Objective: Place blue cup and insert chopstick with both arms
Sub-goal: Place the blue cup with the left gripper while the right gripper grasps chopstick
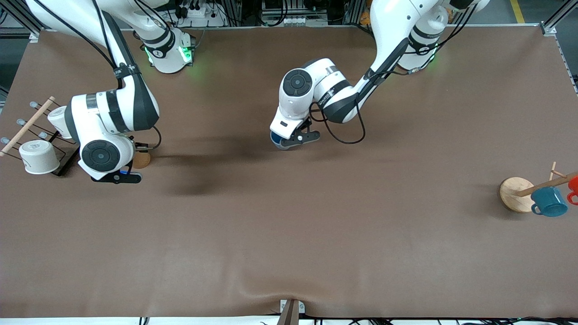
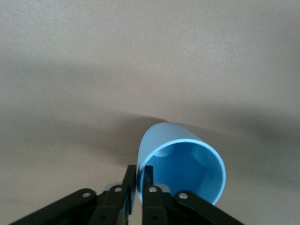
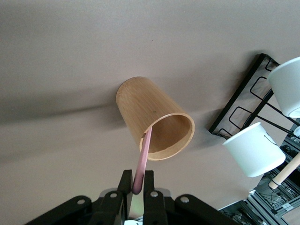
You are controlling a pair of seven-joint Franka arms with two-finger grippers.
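The blue cup is upright with its mouth up, low over the middle of the table. My left gripper is shut on its rim, one finger inside and one outside the wall. In the front view only a blue edge of the blue cup shows under the left gripper. The thin pink chopstick sits between the fingers of my right gripper. Its other end rests in the mouth of a brown cup. That brown cup stands beside the right gripper.
A black wire rack with white cups and a wooden dowel stands at the right arm's end, close to the brown cup. At the left arm's end, a round wooden base carries pegs with a teal mug and a red mug.
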